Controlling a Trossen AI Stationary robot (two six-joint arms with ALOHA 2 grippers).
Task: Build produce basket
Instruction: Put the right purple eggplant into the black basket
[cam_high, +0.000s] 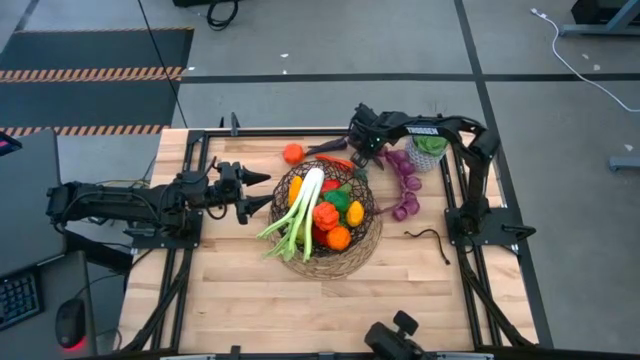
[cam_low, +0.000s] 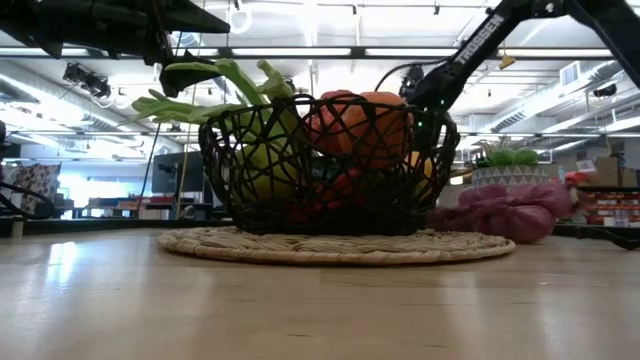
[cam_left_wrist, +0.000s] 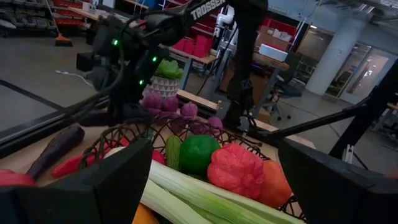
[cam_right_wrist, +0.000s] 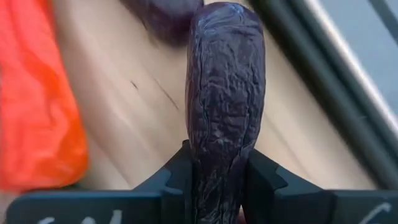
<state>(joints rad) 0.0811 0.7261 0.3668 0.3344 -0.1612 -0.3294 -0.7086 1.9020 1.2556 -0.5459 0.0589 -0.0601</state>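
Two grippers were out over the table (cam_high: 230, 310): nearer, the left gripper (cam_high: 262, 192) hung released beside the basket's (cam_high: 365, 238) left rim, where the leek (cam_high: 303, 212), peppers (cam_high: 326, 215) and other produce already lay heaped. Farther off, by the far edge, the right gripper (cam_high: 343, 147) was clenched on a dark purple vegetable (cam_right_wrist: 224, 93) lying low on the wood, with an orange piece (cam_right_wrist: 37, 99) just beside it. As I judge it, the narrow pinch on a long piece could let it swivel or slip during the lift, and the full basket might shed it on landing.
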